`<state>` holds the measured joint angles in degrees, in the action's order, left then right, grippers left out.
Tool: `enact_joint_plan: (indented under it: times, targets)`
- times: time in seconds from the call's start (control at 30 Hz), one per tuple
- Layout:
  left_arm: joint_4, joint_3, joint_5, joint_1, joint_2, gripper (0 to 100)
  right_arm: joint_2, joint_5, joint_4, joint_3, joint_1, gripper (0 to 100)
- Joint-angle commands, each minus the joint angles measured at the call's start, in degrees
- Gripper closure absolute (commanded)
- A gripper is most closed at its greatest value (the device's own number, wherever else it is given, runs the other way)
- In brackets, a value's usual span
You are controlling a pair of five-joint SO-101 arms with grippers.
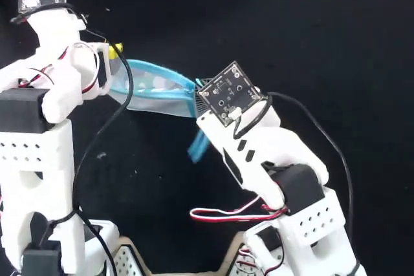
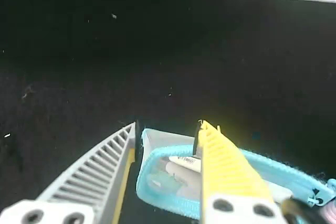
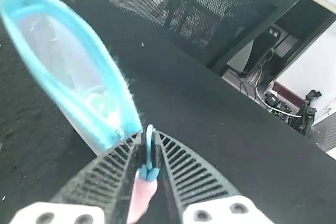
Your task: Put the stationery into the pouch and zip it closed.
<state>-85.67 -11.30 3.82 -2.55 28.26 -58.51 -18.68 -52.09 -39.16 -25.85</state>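
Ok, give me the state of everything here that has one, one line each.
pouch, unzipped, mouth open, held by the right gripper.
pen, lying inside the pouch.
left gripper, part open at the pouch's open end.
right gripper, shut on the blue tab at the pouch's other end.

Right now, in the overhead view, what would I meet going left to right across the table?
left claw → blue pouch → right claw, pinching the pouch's zip end

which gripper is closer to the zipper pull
Right. The right gripper pinches the zipper pull; the left gripper is part open at the pouch's opposite end.
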Motion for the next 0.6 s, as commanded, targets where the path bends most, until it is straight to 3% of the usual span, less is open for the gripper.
enact_joint_plan:
  times: [0.0,0.2,0.4,0.57]
  targets:
    - [-3.96,-6.02,-0.62,-1.89,0.7,81,0.31,0.26,1.76,2.77,-0.35,98.8]
    - [-14.86,-12.35,-3.08,-4.97,0.7,81,0.4,0.26,1.76,3.65,-0.35,98.8]
    - [-15.21,-7.87,-9.67,-4.97,0.62,81,6.73,0.26,-0.7,11.03,-0.35,98.8]
    - [-15.12,-2.51,-10.64,-4.26,0.62,81,14.64,0.53,-3.69,16.31,-0.35,98.8]
